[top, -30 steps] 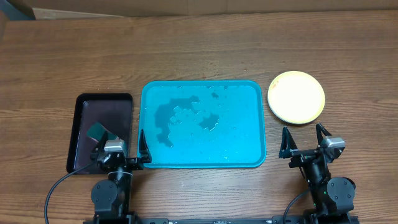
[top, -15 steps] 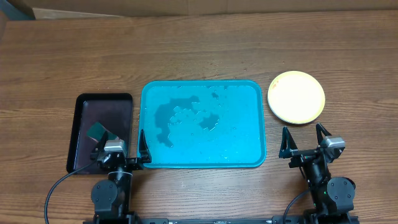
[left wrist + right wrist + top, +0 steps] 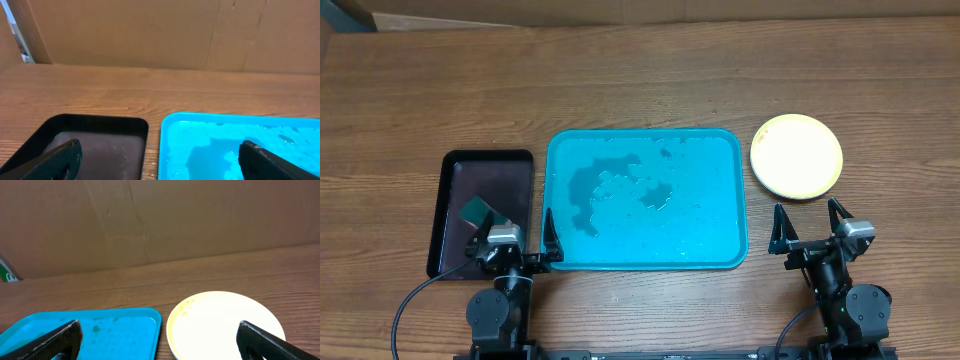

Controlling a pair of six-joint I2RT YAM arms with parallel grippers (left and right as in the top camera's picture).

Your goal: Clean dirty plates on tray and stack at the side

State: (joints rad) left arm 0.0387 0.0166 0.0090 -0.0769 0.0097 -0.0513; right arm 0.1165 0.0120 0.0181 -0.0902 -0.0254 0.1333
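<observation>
The turquoise tray (image 3: 720, 165) lies mid-table with no plates on it, only wet patches and small dark specks. It also shows in the left wrist view (image 3: 210, 135) and the right wrist view (image 3: 100, 330). A plate stack (image 3: 797, 155) with a yellow-green plate on top sits on the table right of the tray; the plates under it cannot be told apart. It shows in the right wrist view (image 3: 220, 320). My left gripper (image 3: 514, 243) is open and empty at the tray's front left corner. My right gripper (image 3: 810, 225) is open and empty, just in front of the stack.
A dark brown-black tray (image 3: 485, 200) lies left of the turquoise tray, with a small dark teal sponge-like piece (image 3: 475, 211) in it. A cardboard wall (image 3: 160, 30) stands along the table's far edge.
</observation>
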